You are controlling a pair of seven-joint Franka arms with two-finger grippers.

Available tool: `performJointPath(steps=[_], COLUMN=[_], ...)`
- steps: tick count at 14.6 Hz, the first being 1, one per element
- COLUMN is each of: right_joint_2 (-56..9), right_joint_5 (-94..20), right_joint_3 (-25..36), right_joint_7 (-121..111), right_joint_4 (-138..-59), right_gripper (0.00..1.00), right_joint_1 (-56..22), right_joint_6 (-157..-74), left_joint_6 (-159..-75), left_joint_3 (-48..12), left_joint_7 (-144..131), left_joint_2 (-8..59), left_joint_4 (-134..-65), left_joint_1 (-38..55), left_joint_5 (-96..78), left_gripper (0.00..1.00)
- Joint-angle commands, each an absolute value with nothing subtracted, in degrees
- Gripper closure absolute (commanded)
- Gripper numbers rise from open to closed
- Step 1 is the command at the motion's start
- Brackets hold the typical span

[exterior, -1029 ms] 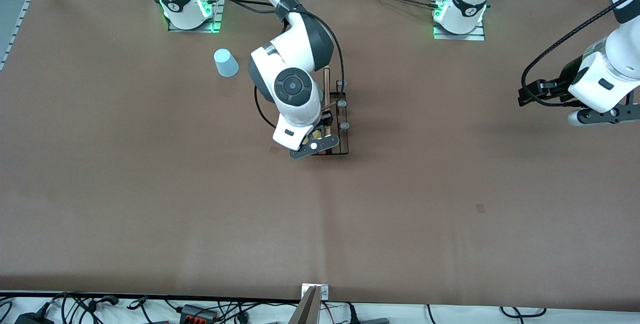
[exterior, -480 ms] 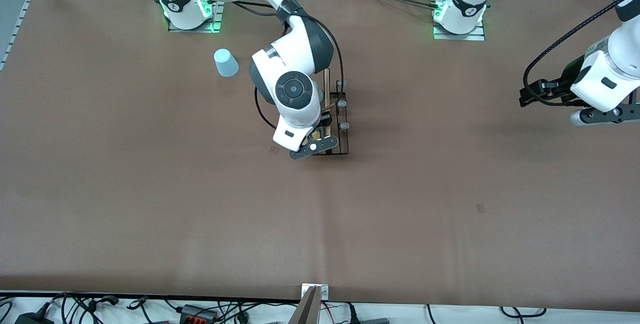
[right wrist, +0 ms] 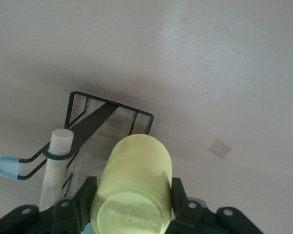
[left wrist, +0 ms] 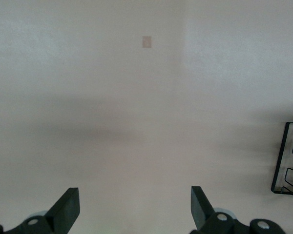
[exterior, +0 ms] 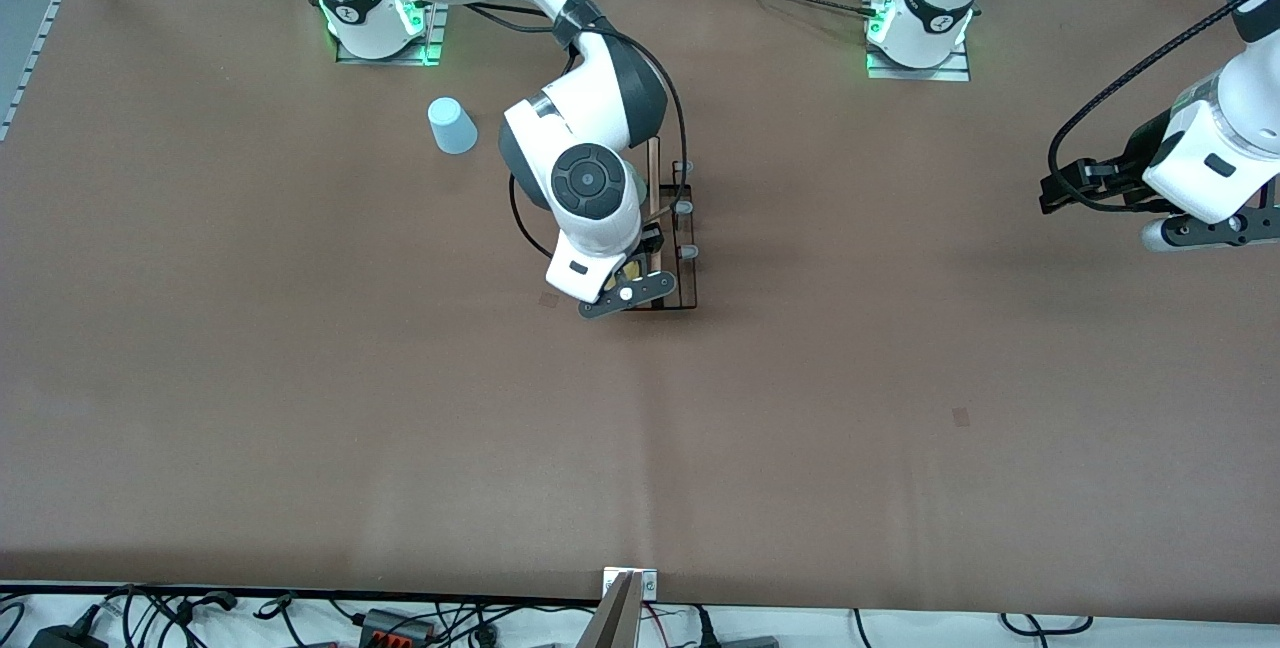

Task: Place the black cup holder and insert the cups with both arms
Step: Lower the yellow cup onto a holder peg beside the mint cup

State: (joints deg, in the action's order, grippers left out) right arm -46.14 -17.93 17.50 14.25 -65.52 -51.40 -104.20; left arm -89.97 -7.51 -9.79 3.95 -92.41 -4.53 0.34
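Note:
The black cup holder (exterior: pixel 686 273) stands mid-table, its wooden rod handle (exterior: pixel 654 166) on top and grey-tipped prongs (exterior: pixel 688 252) sticking out. My right gripper (exterior: pixel 630 286) hangs over the holder's end nearer the front camera, shut on the yellow cup (exterior: pixel 633 271). In the right wrist view the yellow cup (right wrist: pixel 135 183) sits between the fingers (right wrist: pixel 83 197), above the holder's base (right wrist: pixel 107 113). A light blue cup (exterior: pixel 452 125) stands upside down near the right arm's base. My left gripper (exterior: pixel 1200 231) waits open and empty at its end of the table (left wrist: pixel 135 204). The mint cup is hidden.
The holder's corner (left wrist: pixel 286 163) shows at the edge of the left wrist view. Small tape marks (exterior: pixel 960 416) lie on the brown table cover. Cables and a metal bracket (exterior: pixel 628 583) line the table's front edge.
My left arm has stayed in place at its end of the table. My right gripper has barely moved and still holds the yellow cup over the holder.

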Motion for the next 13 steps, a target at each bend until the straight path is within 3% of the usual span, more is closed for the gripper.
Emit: performJointPath(steps=[1, 12, 13], right_joint_2=[-45.88, -46.85, -46.85], right_joint_5=[-17.93, -17.93, -17.93], right_joint_3=[17.58, 17.49, 17.49], right_joint_7=[15.03, 15.56, 15.56], right_joint_4=[-66.53, -67.32, -67.32], right_gripper=[0.73, 0.73, 0.67], right_joint_1=[-51.86, -52.82, -52.82], right_joint_6=[-104.94, -107.75, -107.75], left_joint_6=[-89.74, -89.30, -89.30], left_joint_3=[-7.82, -7.82, -7.91], left_joint_7=[-9.40, -9.32, -9.32], left_joint_2=[3.16, 3.08, 3.08], left_joint_4=[-92.37, -92.46, -92.46], left_joint_1=[-5.10, -5.36, -5.45], left_joint_5=[0.53, 0.53, 0.53], left_gripper=[0.00, 0.00, 0.00])
